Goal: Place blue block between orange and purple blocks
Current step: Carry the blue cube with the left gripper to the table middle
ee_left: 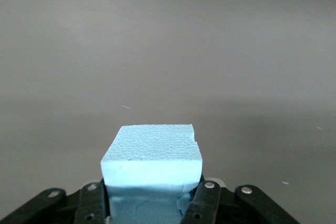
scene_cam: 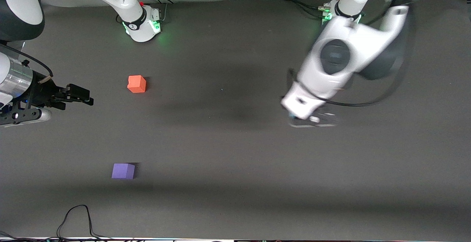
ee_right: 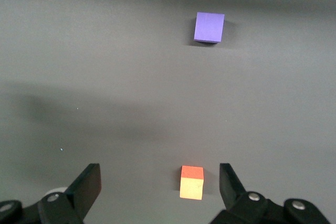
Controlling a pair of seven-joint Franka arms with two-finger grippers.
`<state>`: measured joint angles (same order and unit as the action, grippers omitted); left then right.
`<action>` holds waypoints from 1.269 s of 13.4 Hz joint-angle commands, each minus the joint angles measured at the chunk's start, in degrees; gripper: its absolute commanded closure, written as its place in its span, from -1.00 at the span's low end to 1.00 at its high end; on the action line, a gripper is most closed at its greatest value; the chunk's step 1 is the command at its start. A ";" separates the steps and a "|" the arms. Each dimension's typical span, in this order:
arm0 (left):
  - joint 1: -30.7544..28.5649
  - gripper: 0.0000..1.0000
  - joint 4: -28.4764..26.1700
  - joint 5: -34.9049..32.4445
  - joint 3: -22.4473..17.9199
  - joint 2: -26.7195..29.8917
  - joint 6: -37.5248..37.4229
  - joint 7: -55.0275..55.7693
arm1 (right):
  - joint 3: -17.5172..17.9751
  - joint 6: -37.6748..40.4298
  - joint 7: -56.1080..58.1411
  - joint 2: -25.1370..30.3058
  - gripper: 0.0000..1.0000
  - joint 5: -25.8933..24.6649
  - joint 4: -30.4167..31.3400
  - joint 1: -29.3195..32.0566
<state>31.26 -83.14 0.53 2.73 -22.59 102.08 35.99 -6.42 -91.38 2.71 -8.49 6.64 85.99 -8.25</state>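
Over the dark grey desk (scene_cam: 228, 153), toward the left arm's end, the left gripper (ee_left: 152, 203) is hanging in the air, its fingers (ee_left: 206, 200) clenching the light blue block (ee_left: 151, 156), which is sitting between them well apart from the other two cubes. Toward the right arm's end, the orange block (scene_cam: 136, 84) is resting on the desk, and the purple block (scene_cam: 123, 171) is lying nearer to the front camera than it, a wide bare gap separating them. The right gripper (ee_right: 160, 184) is waiting above the desk beside the orange block, its fingers (ee_right: 89, 187) spread wide and grasping nothing.
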 commanded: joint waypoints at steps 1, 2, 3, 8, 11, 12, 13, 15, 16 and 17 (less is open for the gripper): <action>7.91 0.53 12.18 -0.44 -1.32 -10.59 -1.01 8.71 | -0.26 -0.11 0.28 0.05 -1.00 0.92 -0.82 -0.19; 10.37 0.53 15.25 -0.45 -1.32 -13.76 0.03 11.70 | -0.17 -0.20 0.28 -0.04 -1.00 0.92 -0.82 -0.19; 12.14 0.53 16.85 -0.45 -1.32 -16.58 3.35 14.25 | -0.17 -0.11 0.28 -0.04 -1.00 1.00 -0.74 -0.19; 17.95 0.53 16.96 -1.15 -1.50 -25.90 16.64 20.43 | -0.17 -0.20 0.37 -0.13 -1.00 0.92 -0.74 -0.19; 18.22 0.52 16.52 -1.06 -1.41 -31.00 21.82 21.04 | -0.17 -0.29 0.45 -0.30 -1.00 0.83 -0.65 -0.19; 18.22 0.52 16.43 -1.06 -1.41 -32.06 23.06 21.05 | -0.17 -0.64 0.46 -0.30 -1.00 0.83 -0.74 -0.19; 18.22 0.51 16.34 -1.06 -1.41 -32.94 23.77 21.05 | -0.25 -0.64 0.46 -0.48 -1.00 0.83 -0.74 -0.19; 18.39 0.51 15.47 -1.15 -1.41 -33.92 25.70 21.05 | -0.25 -0.73 -0.24 -0.48 -1.00 0.83 -0.39 -0.28; 18.31 0.48 15.03 -1.15 -1.41 -34.01 26.06 21.05 | -0.26 -0.73 -0.25 -0.48 -1.00 0.83 -0.21 -0.19; 18.39 -0.05 15.02 -1.15 -1.41 -33.92 25.97 20.96 | -0.26 -0.73 -0.16 -0.48 -1.00 0.74 0.05 -0.10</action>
<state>48.75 -68.68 0.20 1.93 -55.55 127.43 55.50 -6.40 -91.74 2.71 -8.62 6.64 86.16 -8.31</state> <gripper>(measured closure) 0.467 0.000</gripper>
